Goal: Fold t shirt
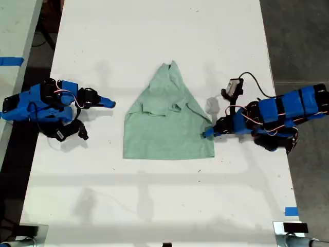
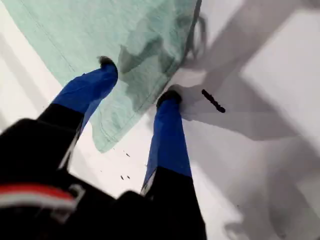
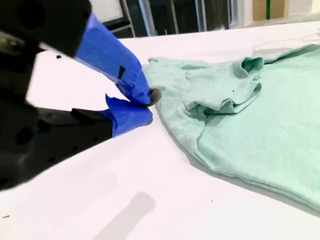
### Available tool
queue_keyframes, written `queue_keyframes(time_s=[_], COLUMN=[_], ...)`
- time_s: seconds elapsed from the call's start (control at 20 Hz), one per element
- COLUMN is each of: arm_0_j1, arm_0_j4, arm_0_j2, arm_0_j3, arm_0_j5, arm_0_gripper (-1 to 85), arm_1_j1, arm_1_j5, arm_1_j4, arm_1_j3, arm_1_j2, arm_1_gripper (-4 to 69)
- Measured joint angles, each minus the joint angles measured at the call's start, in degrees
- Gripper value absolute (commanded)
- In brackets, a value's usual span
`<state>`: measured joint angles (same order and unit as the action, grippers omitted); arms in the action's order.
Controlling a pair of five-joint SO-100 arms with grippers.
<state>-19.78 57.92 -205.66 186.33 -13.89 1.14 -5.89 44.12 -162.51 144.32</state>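
Bright, even overhead lighting; white table [image 1: 154,46] near overexposure in the exterior view. Soft multiple shadows beside both arms and faint grey bands toward 6 o'clock. Exterior view sharp. First wrist view: broad diffuse shadows across the table, gripper body blurred in the foreground. Second wrist view: near foreground soft, background dim.

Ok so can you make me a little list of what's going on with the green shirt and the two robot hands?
shirt: t shirt, partly folded, both sleeves tucked in, narrowing to a point at the top
surface: white table
first gripper: my first gripper, open, jaws either side of the shirt's edge, exterior view's right
second gripper: my second gripper, shut, beside the shirt, holding nothing
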Motion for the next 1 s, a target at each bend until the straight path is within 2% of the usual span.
queue_keyframes(time_s=[0.05,0.1,0.15,0.3,0.35,0.45,0.55,0.65,0.8,1.0], arm_0_j1=[0.00,0.00,0.00,0.00,0.00,0.00,0.00,0.00,0.00,0.00], arm_0_j4=[0.00,0.00,0.00,0.00,0.00,0.00,0.00,0.00,0.00,0.00], arm_0_j2=[0.00,0.00,0.00,0.00,0.00,0.00,0.00,0.00,0.00,0.00], arm_0_j3=[0.00,0.00,0.00,0.00,0.00,0.00,0.00,0.00,0.00,0.00], arm_0_j5=[0.00,0.00,0.00,0.00,0.00,0.00,0.00,0.00,0.00,0.00], arm_0_gripper=[1.5,1.5,1.5,1.5,1.5,1.5,1.5,1.5,1.5,1.5], arm_1_j1=[0.00,0.09,0.09,0.18,0.70,2.02,3.96,6.42,7.47,3.34], arm_1_j5=[-0.79,-1.58,-2.55,-3.52,-3.43,-2.20,-2.29,-4.92,-8.96,-13.54], arm_1_j4=[-1.05,-2.55,-3.60,-4.13,-2.29,4.48,14.41,19.78,20.04,16.26], arm_1_j3=[0.70,1.93,4.22,9.23,9.76,9.49,9.32,11.07,21.45,44.03], arm_1_j2=[-2.29,-4.92,-8.26,-15.03,-14.77,-9.32,0.26,7.38,3.52,-22.15], arm_1_gripper=[12.2,4.2,1.3,1.3,1.3,1.3,1.3,1.3,1.3,1.3])
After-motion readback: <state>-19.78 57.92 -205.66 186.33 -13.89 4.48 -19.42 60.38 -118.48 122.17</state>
